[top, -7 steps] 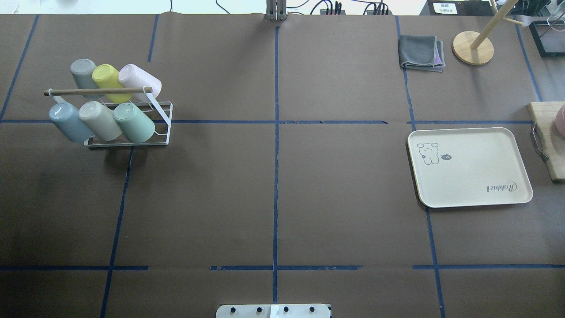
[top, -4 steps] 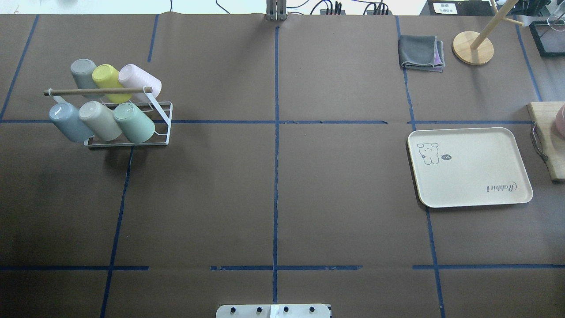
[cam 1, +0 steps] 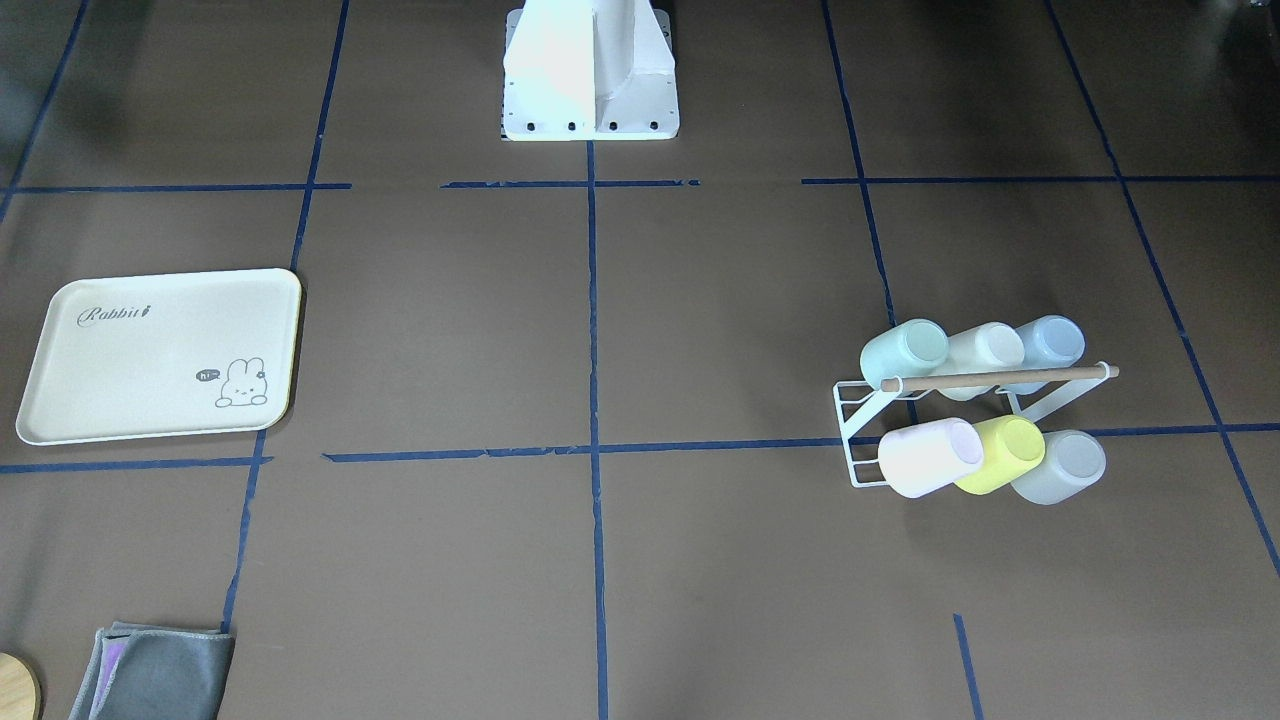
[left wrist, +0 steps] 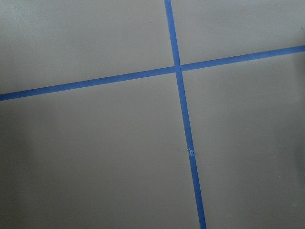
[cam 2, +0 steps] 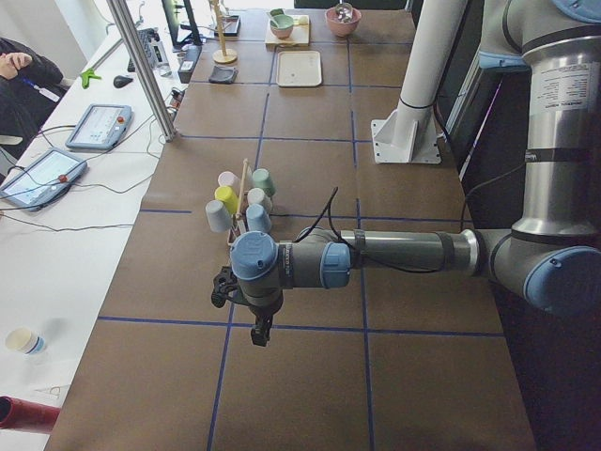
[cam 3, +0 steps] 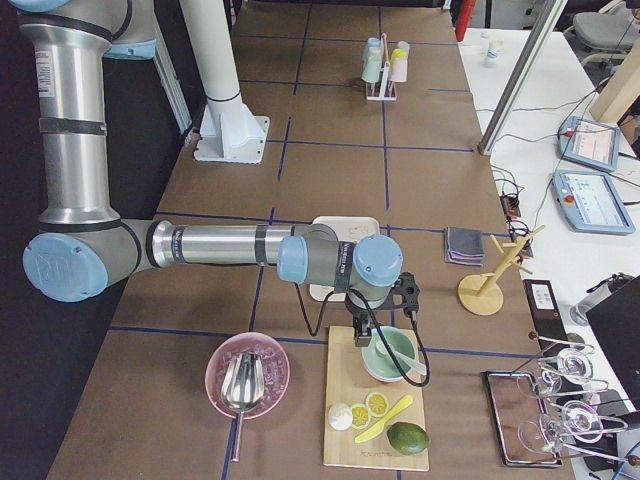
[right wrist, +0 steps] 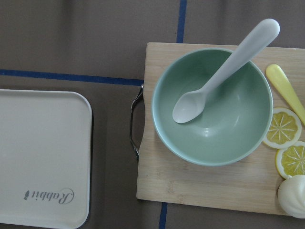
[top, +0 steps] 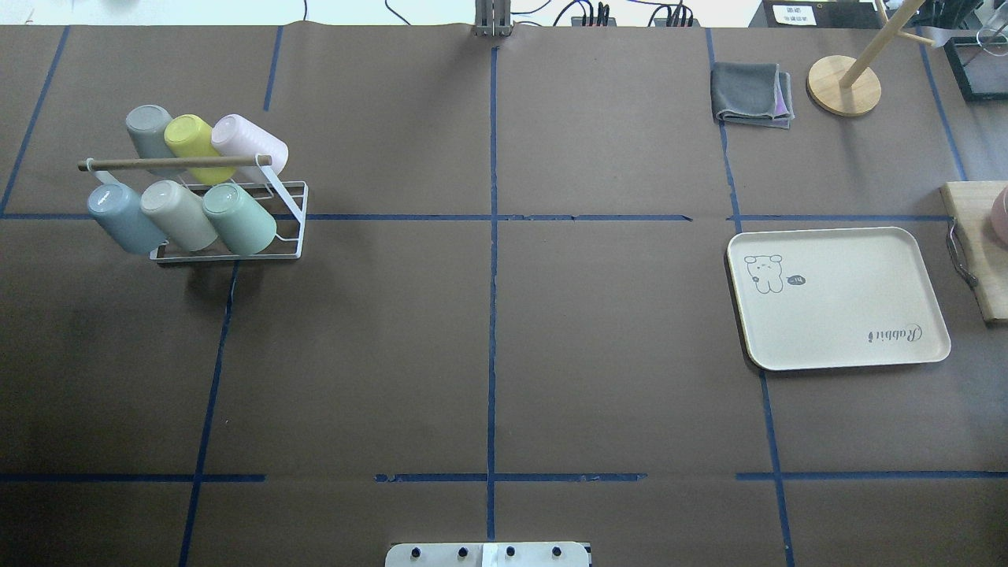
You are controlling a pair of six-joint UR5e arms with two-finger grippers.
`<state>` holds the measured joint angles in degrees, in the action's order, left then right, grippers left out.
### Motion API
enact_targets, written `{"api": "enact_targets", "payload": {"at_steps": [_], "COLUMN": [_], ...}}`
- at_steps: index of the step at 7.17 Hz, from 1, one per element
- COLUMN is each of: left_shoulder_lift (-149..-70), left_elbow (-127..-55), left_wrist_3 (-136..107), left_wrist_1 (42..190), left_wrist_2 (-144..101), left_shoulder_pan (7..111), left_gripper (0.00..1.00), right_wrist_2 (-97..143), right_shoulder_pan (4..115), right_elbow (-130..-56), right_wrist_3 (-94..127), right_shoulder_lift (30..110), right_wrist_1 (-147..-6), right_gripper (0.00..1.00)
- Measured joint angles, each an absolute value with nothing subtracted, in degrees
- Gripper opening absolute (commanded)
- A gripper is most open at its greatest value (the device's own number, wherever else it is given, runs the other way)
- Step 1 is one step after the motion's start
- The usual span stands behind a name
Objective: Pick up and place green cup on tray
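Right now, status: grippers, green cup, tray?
Left gripper over table, right gripper over the bowl; open or shut unclear. Green cup on the rack, end slot, beige cup alongside. Tray bare.

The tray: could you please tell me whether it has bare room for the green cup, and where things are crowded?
The tray is wholly bare but for its print. The table stretch between it and the rack is bare too. Crowded: the rack, where the green cup sits among five others, and the wooden board beside the tray.
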<state>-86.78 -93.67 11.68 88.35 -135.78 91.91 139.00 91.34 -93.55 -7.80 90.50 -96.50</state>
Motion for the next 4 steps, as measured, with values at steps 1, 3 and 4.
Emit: {"api": "enact_targets", "payload": {"at_steps": [1, 3, 4], "left_shoulder_lift": [-86.75, -86.75, -86.75], "left_elbow": [-93.74, -93.77, -93.80], "left_wrist_3": [11.67, 11.59, 11.55], "left_wrist_1": [88.34, 88.35, 88.37], "left_wrist_2": [-135.79, -135.79, -135.79], "left_shoulder_pan": [91.93, 91.93, 91.93], "left_gripper": [1.00, 1.00, 1.00], "right_wrist_2": [138.89, 138.76, 138.39], "right_shoulder_pan": [90.82, 88.02, 85.04], "right_elbow": [-93.65, -93.89, -93.98], "right_wrist_3": [-5.80, 3.27, 10.32], "right_shoulder_lift": [90.56, 91.08, 91.66], "right_wrist_1": [-95.10, -88.14, -82.80], "right_gripper": [1.00, 1.00, 1.00]}}
